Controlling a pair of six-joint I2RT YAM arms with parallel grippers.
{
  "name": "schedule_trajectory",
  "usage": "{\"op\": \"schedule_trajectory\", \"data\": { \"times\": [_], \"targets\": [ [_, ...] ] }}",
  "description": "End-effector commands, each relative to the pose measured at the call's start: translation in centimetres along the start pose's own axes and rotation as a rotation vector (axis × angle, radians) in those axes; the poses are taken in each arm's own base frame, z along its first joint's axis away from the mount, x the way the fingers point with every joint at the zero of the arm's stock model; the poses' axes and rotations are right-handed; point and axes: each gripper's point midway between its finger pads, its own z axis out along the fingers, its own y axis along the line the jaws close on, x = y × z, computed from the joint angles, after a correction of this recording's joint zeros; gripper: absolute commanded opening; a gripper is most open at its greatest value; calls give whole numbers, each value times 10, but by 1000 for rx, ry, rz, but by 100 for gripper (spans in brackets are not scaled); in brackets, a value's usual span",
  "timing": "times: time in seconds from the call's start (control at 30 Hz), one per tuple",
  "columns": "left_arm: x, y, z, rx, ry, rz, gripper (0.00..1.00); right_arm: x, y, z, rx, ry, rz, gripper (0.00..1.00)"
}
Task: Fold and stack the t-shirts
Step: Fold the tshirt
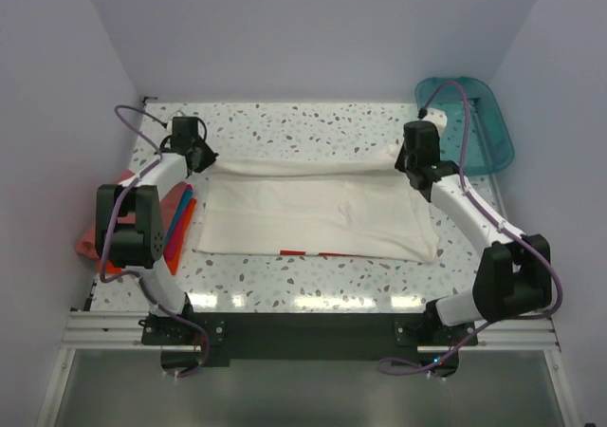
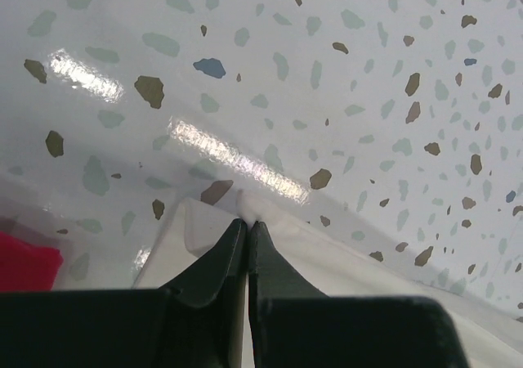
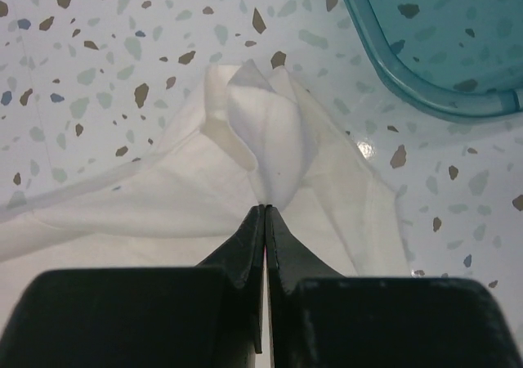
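Note:
The white t-shirt [image 1: 318, 213] lies spread across the middle of the table, a strip of red print showing at its near edge. My left gripper [image 1: 204, 158] is shut on its far left corner; in the left wrist view [image 2: 248, 223] the cloth [image 2: 327, 258] is pinched between the black fingers. My right gripper [image 1: 406, 161] is shut on the far right corner, where the cloth [image 3: 270, 139] bunches up above the fingertips [image 3: 266, 208]. Folded salmon-pink, orange-red and blue t-shirts [image 1: 175, 223] lie stacked at the left edge, partly behind my left arm.
A teal translucent plastic tub [image 1: 474, 119] stands at the back right, close to my right gripper; its rim shows in the right wrist view [image 3: 425, 49]. Walls close in the table on three sides. A red cloth edge [image 2: 24, 262] shows in the left wrist view.

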Motion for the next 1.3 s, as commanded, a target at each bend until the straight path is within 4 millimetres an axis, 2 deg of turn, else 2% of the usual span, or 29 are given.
{"op": "schedule_trajectory", "data": {
  "times": [0.0, 0.07, 0.1, 0.17, 0.2, 0.27, 0.3, 0.37, 0.4, 0.43, 0.47, 0.5, 0.53, 0.57, 0.6, 0.63, 0.73, 0.77, 0.83, 0.9, 0.97, 1.0, 1.03, 1.07, 1.1, 1.13, 1.17, 1.2, 1.27],
  "targets": [
    [-20, -6, -22, 46, -82, -45, 0, -6, -11, -22, 27, -69, 96, 0],
    [-15, -2, -26, 44, -72, -55, 0, 5, -11, -30, 13, -63, 104, 0],
    [-15, -2, -31, 48, -76, -61, 0, 17, -15, -33, 16, -49, 114, 0],
    [-6, 2, -34, 52, -63, -69, 0, 20, -18, -45, -4, -67, 143, 0],
    [-7, 1, -40, 64, -71, -73, 0, 35, -23, -46, 3, -44, 161, 0],
    [4, 7, -43, 67, -57, -80, 0, 39, -27, -57, -21, -62, 196, 0],
    [4, 7, -49, 74, -65, -87, 0, 55, -32, -57, -15, -40, 218, 0],
    [16, 20, -50, 44, -46, -93, 0, 61, -32, -66, -63, -47, 258, 0],
    [17, 22, -53, 41, -48, -96, 0, 79, -36, -66, -63, -24, 286, 0],
    [25, 28, -54, 24, -35, -108, 5, 85, -33, -68, -97, -17, 306, 0],
    [30, 32, -54, 20, -27, -114, 9, 83, -32, -76, -132, -44, 336, 0],
    [39, 37, -58, 23, -20, -118, 12, 102, -37, -74, -133, -25, 349, 0],
    [40, 34, -60, 49, -27, -132, 21, 102, -34, -77, -171, -39, 370, 4],
    [41, 36, -62, 54, -37, -140, 27, 109, -36, -81, -198, -54, 382, 12],
    [43, 38, -68, 66, -49, -145, 34, 109, -34, -84, -227, -64, 383, 29],
    [42, 38, -71, 72, -61, -151, 46, 107, -31, -87, -254, -81, 382, 36],
    [34, 32, -80, 102, -86, -152, 49, 107, -30, -91, -269, -69, 337, 47],
    [32, 30, -83, 112, -90, -154, 49, 99, -29, -94, -268, -78, 320, 48],
    [25, 22, -85, 135, -102, -144, 49, 99, -29, -90, -247, -57, 292, 49],
    [22, 12, -81, 132, -90, -131, 49, 88, -25, -87, -240, -65, 270, 50],
    [25, 13, -76, 80, -75, -99, 48, 89, -19, -74, -219, -25, 227, 51],
    [23, 2, -72, 71, -67, -77, 47, 75, -10, -73, -241, -39, 206, 51],
    [26, 7, -70, 19, -57, -64, 45, 86, -8, -58, -207, 28, 165, 51],
    [31, 7, -62, -12, -40, -48, 44, 70, 0, -56, -216, 10, 137, 51],
    [27, -7, -63, 0, -49, -33, 43, 70, 3, -48, -204, 27, 112, 51],
    [30, -5, -61, -34, -40, -24, 42, 70, 4, -41, -183, 39, 89, 51],
    [31, -7, -58, -42, -33, -18, 40, 80, 2, -28, -143, 88, 59, 51],
    [32, -14, -53, -46, -25, -5, 40, 68, 6, -26, -138, 75, 52, 52],
    [41, -11, -46, -83, 5, 17, 39, 68, -4, -24, -60, 85, 25, 52]
  ]
}}
